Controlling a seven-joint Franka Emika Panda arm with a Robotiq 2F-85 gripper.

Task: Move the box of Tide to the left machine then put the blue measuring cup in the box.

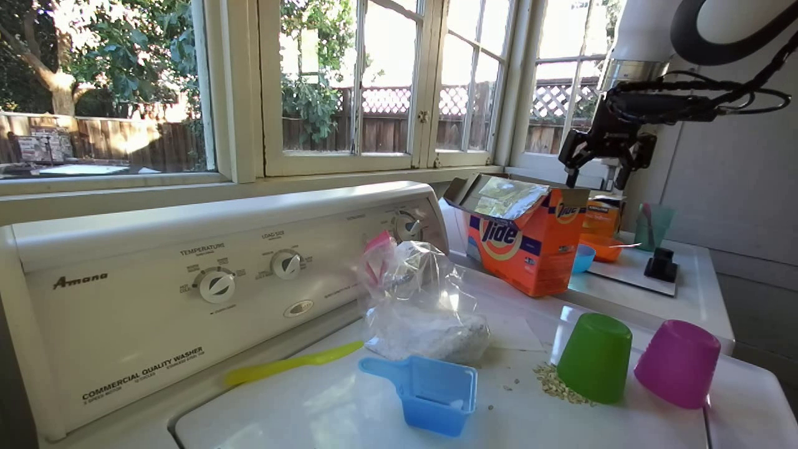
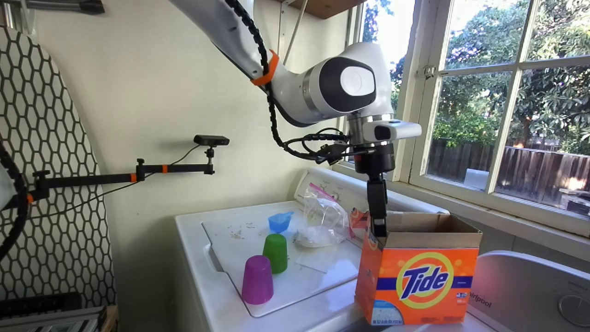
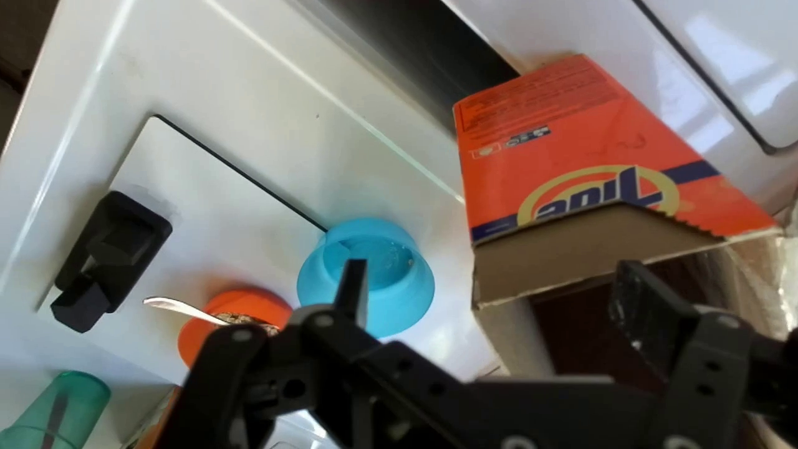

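The orange box of Tide stands upright and open at the boundary between two white machines; it also shows in an exterior view and the wrist view. My gripper is open and empty at the box's top; in an exterior view a finger overlaps the box's corner. In the wrist view my gripper has one finger over the box opening and the other outside it. Contact cannot be told. The left machine is the Amana washer. The blue measuring cup rests on its lid, out of the wrist view.
A clear bag of white powder, a yellow knife, a green cup and a magenta cup are on the Amana. The Whirlpool machine holds a blue bowl, an orange bowl and a teal cup.
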